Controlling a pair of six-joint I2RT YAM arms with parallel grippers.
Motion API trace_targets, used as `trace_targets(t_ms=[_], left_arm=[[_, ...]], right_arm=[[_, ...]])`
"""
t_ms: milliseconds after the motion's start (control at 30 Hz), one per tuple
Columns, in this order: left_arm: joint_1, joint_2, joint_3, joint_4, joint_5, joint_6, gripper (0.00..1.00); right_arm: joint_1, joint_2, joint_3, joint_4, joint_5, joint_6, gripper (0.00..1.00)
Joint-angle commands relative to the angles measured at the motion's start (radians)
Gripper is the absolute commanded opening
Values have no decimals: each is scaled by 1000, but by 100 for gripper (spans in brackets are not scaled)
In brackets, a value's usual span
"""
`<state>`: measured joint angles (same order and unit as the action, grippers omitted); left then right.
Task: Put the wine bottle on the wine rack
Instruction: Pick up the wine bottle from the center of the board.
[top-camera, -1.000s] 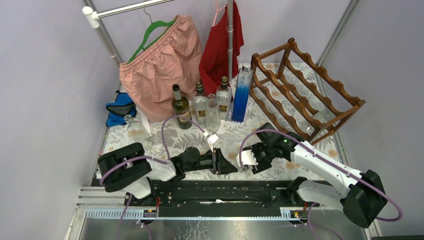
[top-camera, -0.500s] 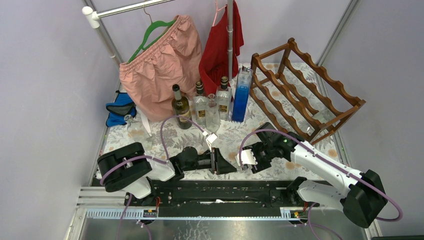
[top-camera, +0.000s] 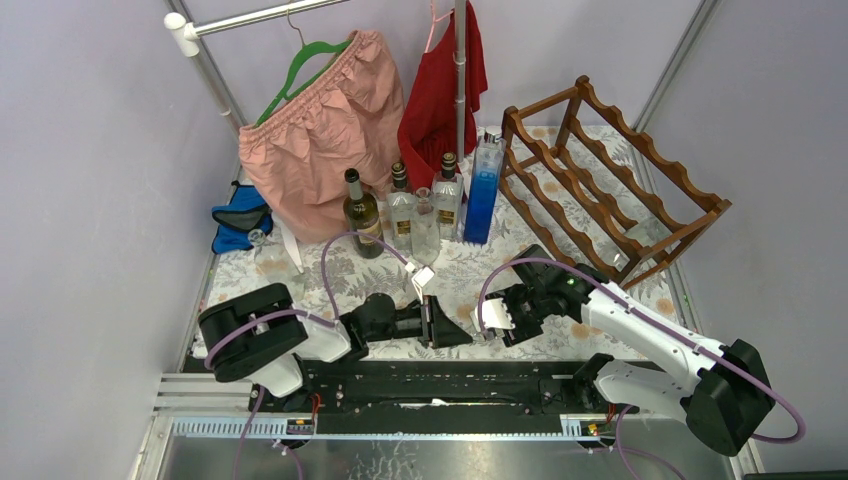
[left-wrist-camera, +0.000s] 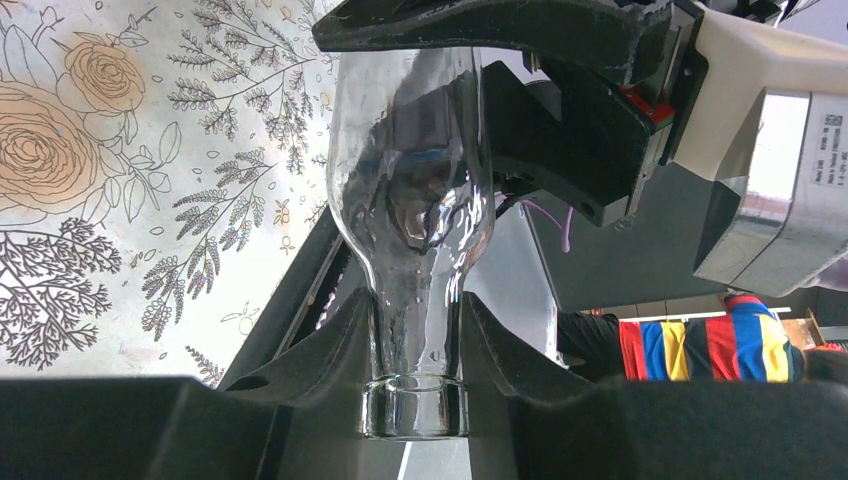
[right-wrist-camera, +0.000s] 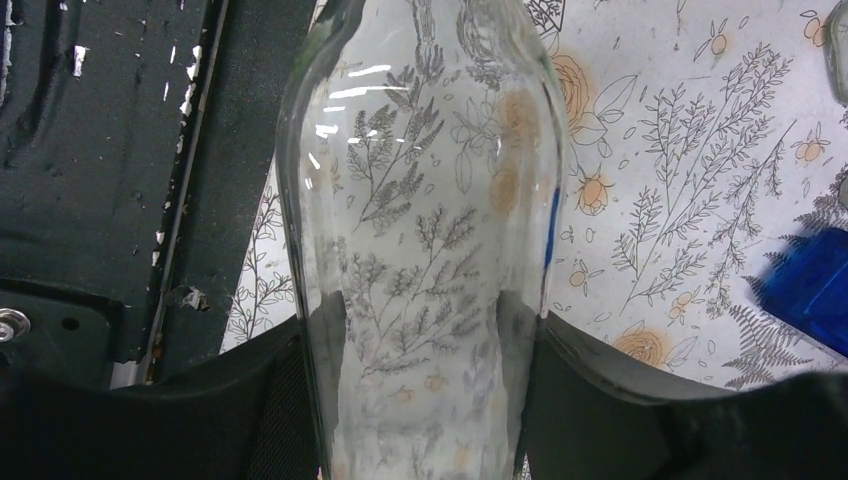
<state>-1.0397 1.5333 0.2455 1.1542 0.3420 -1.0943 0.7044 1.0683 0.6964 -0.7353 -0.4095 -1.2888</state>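
Note:
A clear glass wine bottle (left-wrist-camera: 410, 200) lies level just above the floral tablecloth, between my two grippers near the table's front edge. In the left wrist view my left gripper (left-wrist-camera: 415, 320) is shut on its thin neck, just behind the lip. In the right wrist view my right gripper (right-wrist-camera: 420, 360) is shut on the wide body of the wine bottle (right-wrist-camera: 420, 180). From above, the left gripper (top-camera: 445, 328) and right gripper (top-camera: 495, 318) face each other, and the glass hardly shows. The reddish-brown wine rack (top-camera: 610, 190) stands at the back right, beyond the right arm.
Several upright bottles (top-camera: 400, 212) and a tall blue bottle (top-camera: 482, 192) stand in a row at the back centre. Pink shorts (top-camera: 320, 130) and a red garment (top-camera: 440, 90) hang from a rail behind them. A blue pouch (top-camera: 240, 222) lies at the far left.
The left gripper's jaws have drawn in onto the bottle's neck. The right arm and the bottle have hardly moved.

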Motion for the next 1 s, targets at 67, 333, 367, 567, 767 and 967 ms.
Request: trace_targets(t_ms=[67,333,367,567,767,967], left_arm=[[1,29,-23,174,32,-6,0],[1,69,-74,336,11,-43,0],[1,73,-79,350,6,-47,0],[1,71,-113,435,-42,-65,0],[-21,16,-121,442,-138,-47,0],[-30,-61,-133,426,-224,-7,0]], right_arm=[[6,-22,47,40,-45,39,35],[6,-46,73,28,-71,133,99],[6,-45,86,17,-81,144,100],[-37,-44,197,-99,-224,173,100],[-171,-69,329,-216,-424,235,100],[-291,-66,519,-164,-277,567,100]])
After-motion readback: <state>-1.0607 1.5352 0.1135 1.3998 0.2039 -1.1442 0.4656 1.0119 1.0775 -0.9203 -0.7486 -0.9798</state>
